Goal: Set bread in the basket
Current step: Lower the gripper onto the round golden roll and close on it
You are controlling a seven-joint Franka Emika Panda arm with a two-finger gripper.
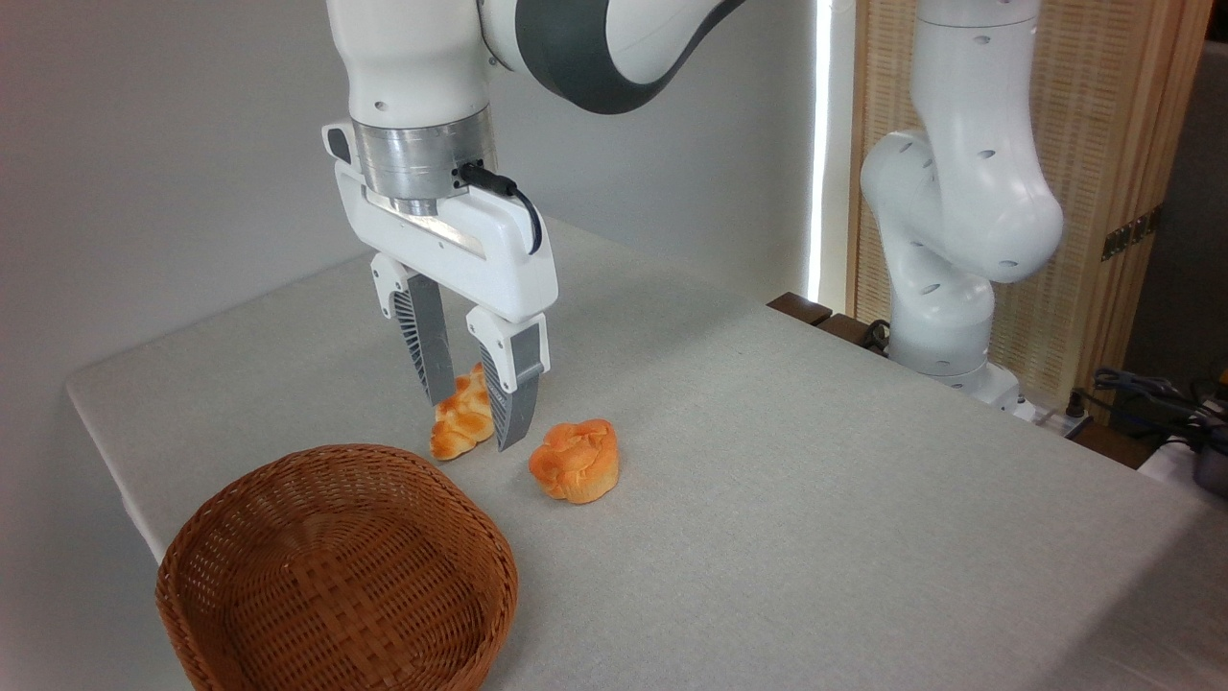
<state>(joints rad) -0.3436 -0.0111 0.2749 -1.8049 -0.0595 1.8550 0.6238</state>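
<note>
Bread (577,461) is what the robot has to move, and right now it sits alone on the surface (815,461), not held by anything. The hand (475,417) hangs above the surface with its two fingers spread apart and nothing between them. Behind the fingers, partly hidden, lies a long braided loaf (462,417). It looks like the fingers are in front of the loaf and not around it, but that is hard to tell for sure.

The round bun lies just to the right of the hand, close by but not touching it. It is lower than the fingertips and a bit nearer the front edge of the surface.

The bun looks light and squishy, with a bumpy top and a paler bottom. A hard squeeze would likely squash it, so a soft pinch across its round sides, near the middle, seems best.

Next comes the basket (336,566), down at the front left corner of the surface. It is empty, wide and low.
</note>
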